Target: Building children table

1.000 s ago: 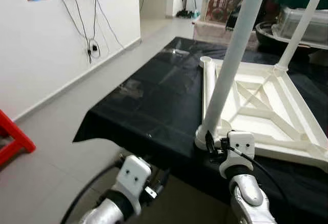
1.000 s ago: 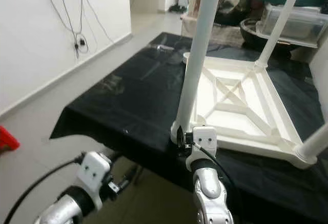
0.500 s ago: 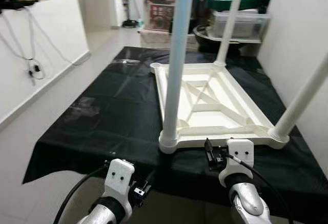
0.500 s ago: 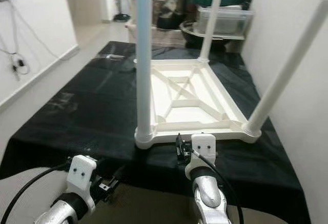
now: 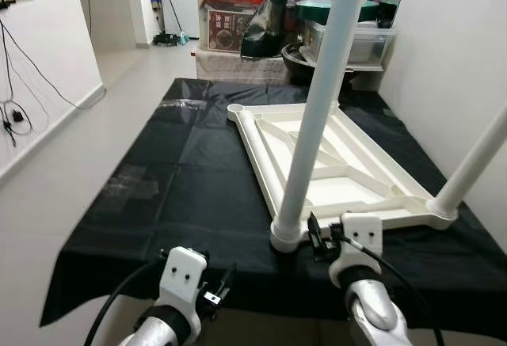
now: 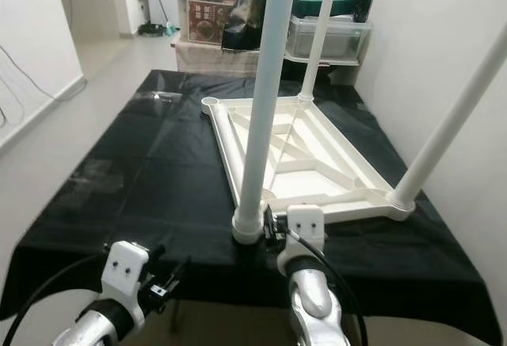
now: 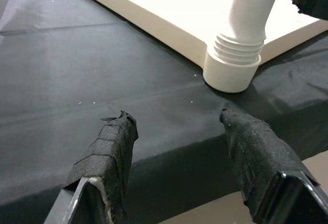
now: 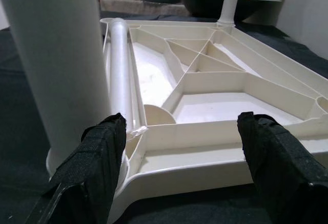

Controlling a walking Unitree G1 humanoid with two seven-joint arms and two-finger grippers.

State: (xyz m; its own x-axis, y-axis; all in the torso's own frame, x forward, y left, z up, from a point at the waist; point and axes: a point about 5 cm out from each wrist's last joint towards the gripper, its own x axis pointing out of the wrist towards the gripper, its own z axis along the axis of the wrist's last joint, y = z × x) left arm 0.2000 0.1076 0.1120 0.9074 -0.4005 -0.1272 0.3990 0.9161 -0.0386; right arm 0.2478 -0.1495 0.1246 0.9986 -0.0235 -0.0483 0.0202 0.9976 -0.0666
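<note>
A white children's table (image 5: pixel 356 173) lies upside down on a black-covered table (image 5: pixel 190 180). Three white legs stand upright in its corners: a near left leg (image 5: pixel 317 116), a near right leg (image 5: pixel 475 164) and a far leg (image 6: pixel 317 37). A fourth leg (image 8: pixel 120 70) lies loose along the frame's left rim. My right gripper (image 5: pixel 317 239) is open, just right of the near left leg's base collar (image 7: pixel 230 70), and its fingers (image 8: pixel 271 152) hold nothing. My left gripper (image 7: pixel 174 126) is open, low at the front edge of the cloth.
Plastic storage boxes with an orange lid (image 5: pixel 238 13) and a dark basin (image 5: pixel 305 57) are stacked beyond the far end. A white wall (image 5: pixel 451 45) runs close along the right side. Open floor (image 5: pixel 71 132) lies to the left.
The camera has swung, so the whole scene has shifted. My right gripper now sits closer to the near left leg's base than half a second ago. Both grippers stay open.
</note>
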